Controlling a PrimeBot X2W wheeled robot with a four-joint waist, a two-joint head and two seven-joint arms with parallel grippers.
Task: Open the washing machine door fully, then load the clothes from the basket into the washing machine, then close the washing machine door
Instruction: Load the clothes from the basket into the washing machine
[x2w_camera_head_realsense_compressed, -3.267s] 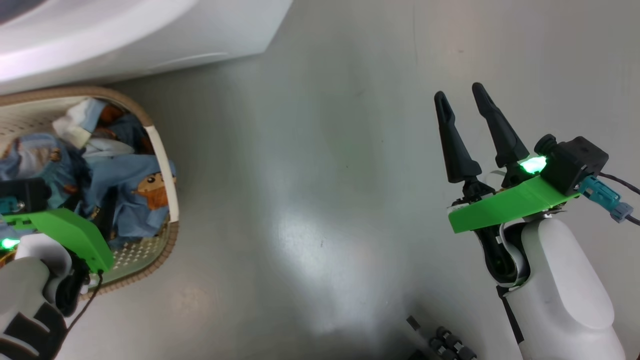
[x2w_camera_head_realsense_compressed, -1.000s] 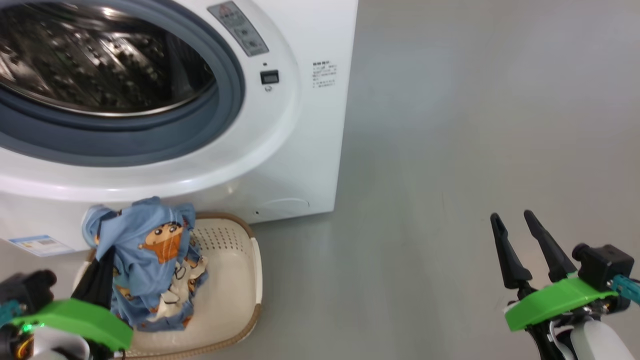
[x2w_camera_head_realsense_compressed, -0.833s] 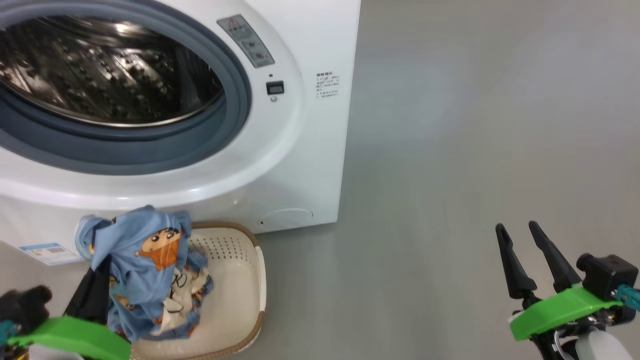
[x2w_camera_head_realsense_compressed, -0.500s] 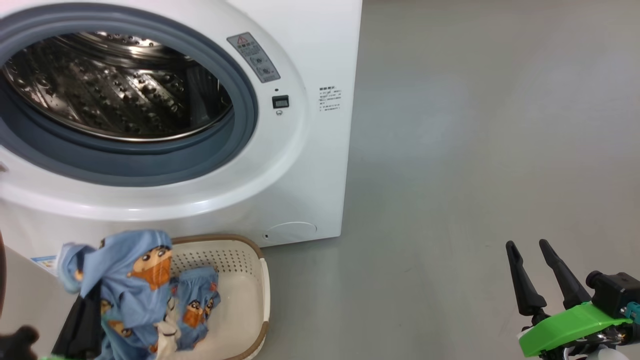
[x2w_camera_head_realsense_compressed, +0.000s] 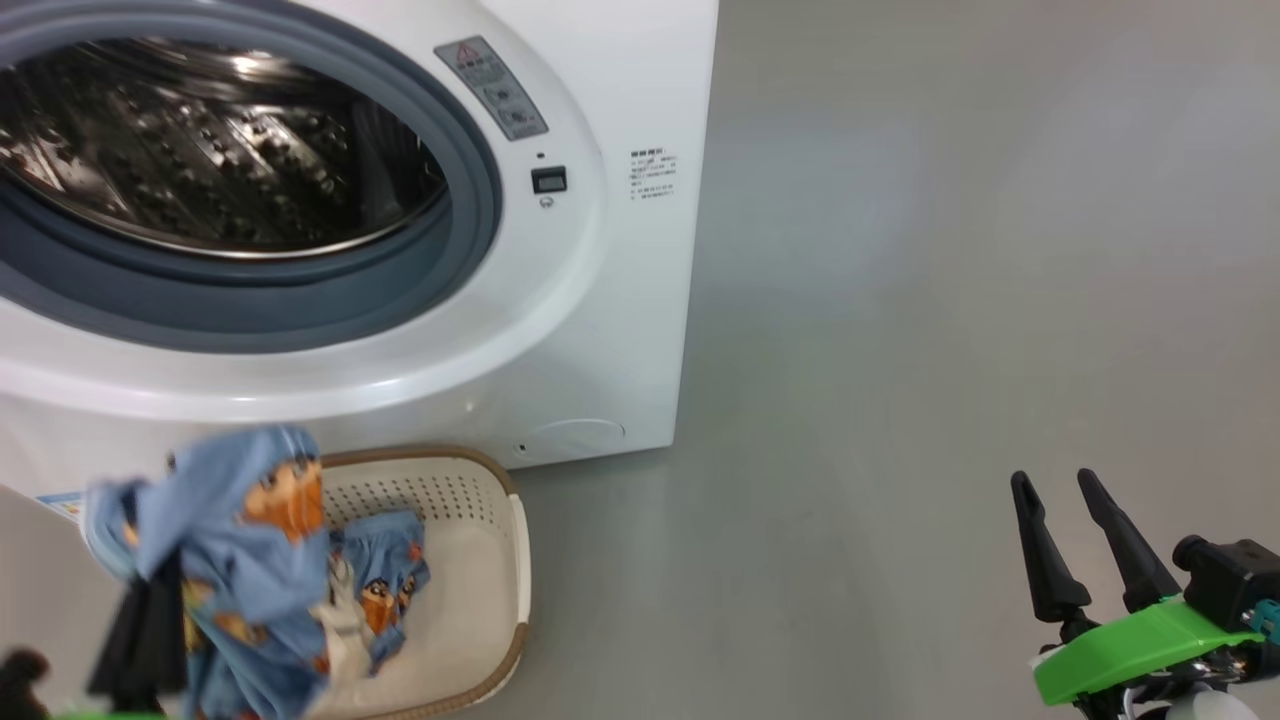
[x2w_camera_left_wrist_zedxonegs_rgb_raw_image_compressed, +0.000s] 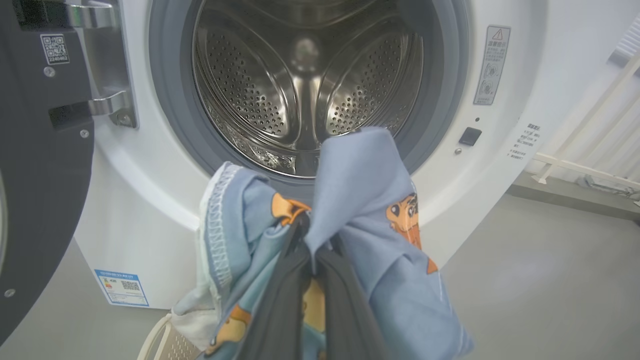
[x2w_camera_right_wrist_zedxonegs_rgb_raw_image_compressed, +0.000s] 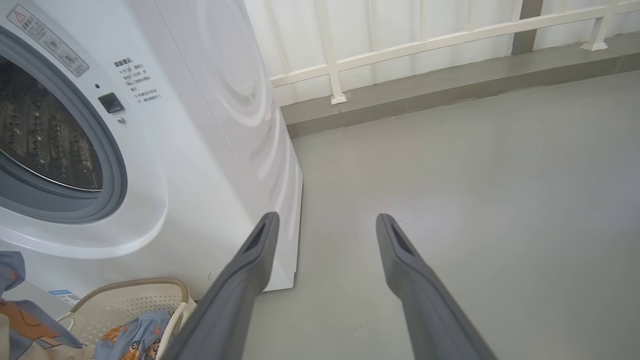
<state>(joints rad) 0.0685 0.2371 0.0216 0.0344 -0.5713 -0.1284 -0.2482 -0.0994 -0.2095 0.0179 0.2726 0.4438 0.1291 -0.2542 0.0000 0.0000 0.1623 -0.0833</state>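
Clothes (x2w_camera_head_realsense_compressed: 240, 560): long axis vertical, hanging from pinching left fingers (x2w_camera_left_wrist_zedxonegs_rgb_raw_image_compressed: 275, 310) before washing machine (x2w_camera_head_realsense_compressed: 620, 300); right fingers (x2w_camera_right_wrist_zedxonegs_rgb_raw_image_compressed: 250, 280) spread, empty.

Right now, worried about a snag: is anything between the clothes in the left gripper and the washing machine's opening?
Nothing visible. The left gripper holds the clothes before the empty drum of the washing machine; the door is swung aside.

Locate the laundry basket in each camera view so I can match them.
Head view: basket lower left, on the floor before the washer.
Left wrist view: basket sliver at the bottom edge, beneath the blue clothes.
Right wrist view: basket bottom left corner.
Shared landmark: the small black square beside the washer's opening.
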